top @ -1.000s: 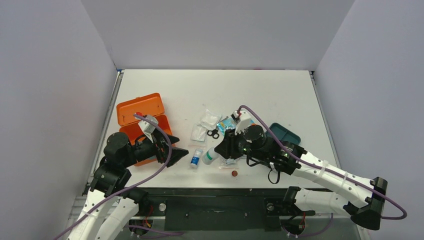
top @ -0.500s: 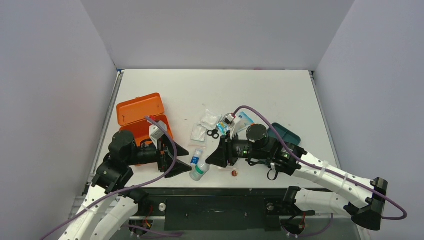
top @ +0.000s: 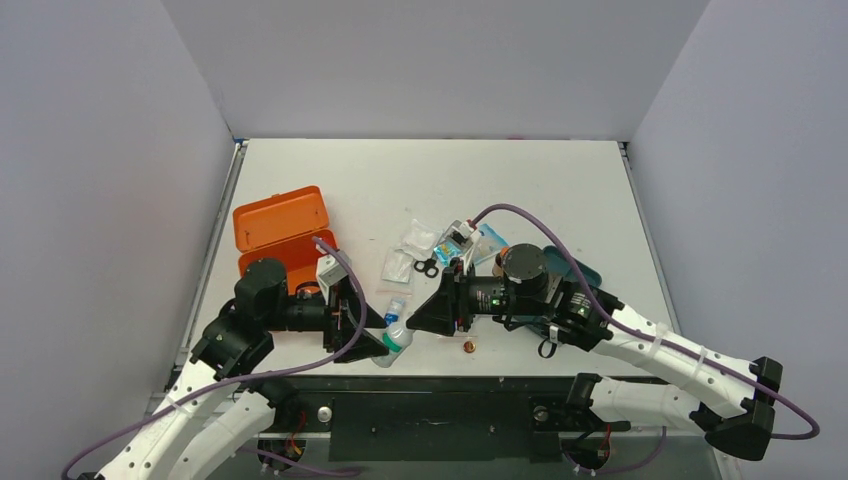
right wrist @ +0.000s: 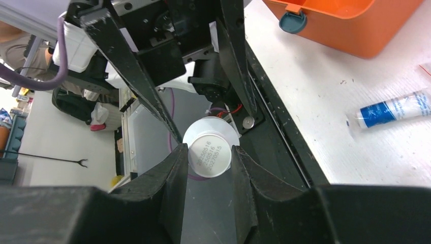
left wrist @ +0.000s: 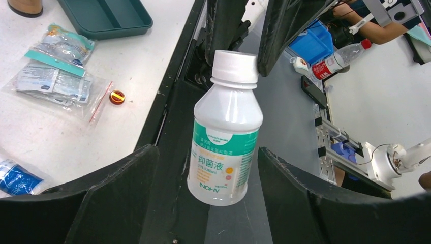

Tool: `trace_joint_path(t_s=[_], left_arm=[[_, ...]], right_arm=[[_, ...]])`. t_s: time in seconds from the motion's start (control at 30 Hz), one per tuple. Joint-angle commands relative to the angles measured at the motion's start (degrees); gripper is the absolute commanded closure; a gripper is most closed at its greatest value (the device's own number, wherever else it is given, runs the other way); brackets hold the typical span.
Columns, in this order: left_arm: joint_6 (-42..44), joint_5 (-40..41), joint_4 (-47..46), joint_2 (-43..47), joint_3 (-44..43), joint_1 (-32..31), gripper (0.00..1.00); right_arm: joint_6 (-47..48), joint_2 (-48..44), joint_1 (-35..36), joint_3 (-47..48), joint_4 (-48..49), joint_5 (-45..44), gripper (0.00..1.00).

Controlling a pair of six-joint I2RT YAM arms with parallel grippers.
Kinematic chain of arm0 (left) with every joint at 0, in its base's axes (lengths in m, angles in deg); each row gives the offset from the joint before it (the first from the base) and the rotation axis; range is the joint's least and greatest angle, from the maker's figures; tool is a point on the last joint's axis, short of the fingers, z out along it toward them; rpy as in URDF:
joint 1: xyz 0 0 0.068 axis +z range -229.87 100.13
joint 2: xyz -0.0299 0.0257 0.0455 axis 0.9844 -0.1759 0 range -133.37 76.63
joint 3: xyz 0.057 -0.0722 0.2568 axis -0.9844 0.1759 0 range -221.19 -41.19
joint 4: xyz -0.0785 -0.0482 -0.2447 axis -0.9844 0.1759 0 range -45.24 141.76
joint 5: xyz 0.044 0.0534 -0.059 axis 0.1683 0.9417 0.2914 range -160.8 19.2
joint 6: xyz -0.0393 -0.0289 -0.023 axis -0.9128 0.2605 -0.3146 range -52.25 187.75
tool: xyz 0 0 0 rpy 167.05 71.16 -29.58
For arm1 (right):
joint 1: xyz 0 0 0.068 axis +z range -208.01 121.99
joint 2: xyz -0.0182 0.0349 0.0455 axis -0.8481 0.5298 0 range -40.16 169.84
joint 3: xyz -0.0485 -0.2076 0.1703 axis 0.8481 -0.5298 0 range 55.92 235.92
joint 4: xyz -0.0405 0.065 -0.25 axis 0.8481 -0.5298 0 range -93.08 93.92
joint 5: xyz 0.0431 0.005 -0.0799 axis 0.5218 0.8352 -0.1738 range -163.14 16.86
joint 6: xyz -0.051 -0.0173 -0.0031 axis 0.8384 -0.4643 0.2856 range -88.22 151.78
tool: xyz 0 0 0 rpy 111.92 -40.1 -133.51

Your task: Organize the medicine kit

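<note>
A white bottle (left wrist: 226, 137) with a green label hangs in the air over the table's near edge (top: 393, 343). My right gripper (right wrist: 209, 152) is shut on its white cap (right wrist: 210, 154). My left gripper (left wrist: 207, 152) is open around the bottle's base, with a gap on both sides. In the top view the two grippers, left (top: 375, 345) and right (top: 412, 322), meet nose to nose. The orange medicine kit (top: 275, 225) lies open at the left of the table, behind the left arm; its front wall with the teal latch (right wrist: 292, 21) shows in the right wrist view.
A blue-and-white tube (top: 394, 310) lies just beyond the bottle. Clear packets (left wrist: 56, 76), small scissors (top: 427, 267) and a small red cap (top: 468, 347) lie mid-table. A teal divided tray (top: 585, 268) sits under the right arm. The black base rail (left wrist: 178, 127) runs below the bottle.
My right gripper has carried the bottle left and toward the near edge. The left gripper has swung right to meet it, so the bottle's base now sits between its jaws, which have narrowed a little.
</note>
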Motion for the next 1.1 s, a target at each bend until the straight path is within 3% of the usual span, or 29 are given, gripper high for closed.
trace_joint_path(t_s=[0.0,0.1,0.6,0.9,1.07], left_arm=[[1.6,-1.1,-0.3,-0.4,-2.0,-1.1,0.32],[1.9,-1.5,-0.2,-0.9,-2.2,-1.9,0.41],[-1.2,-5.9,-5.0,-0.5,-1.1,-2.8,0.61],[-3.2,-6.4,-8.9,-0.4,1.0,-2.8,0.43],[-3.3,-6.7,-9.2,0.1,0.9,-2.7,0.42]], right_arm=[[-1.0,-0.9,0.9,3.5,5.5,0.5,1.0],[-1.1,-0.5,1.1,3.8,5.4,0.0,1.0],[-0.9,0.9,1.3,3.8,5.5,-1.6,1.0],[-1.3,1.8,1.4,3.4,7.4,-1.5,1.0],[-1.2,2.3,1.4,3.7,7.4,-1.6,1.0]])
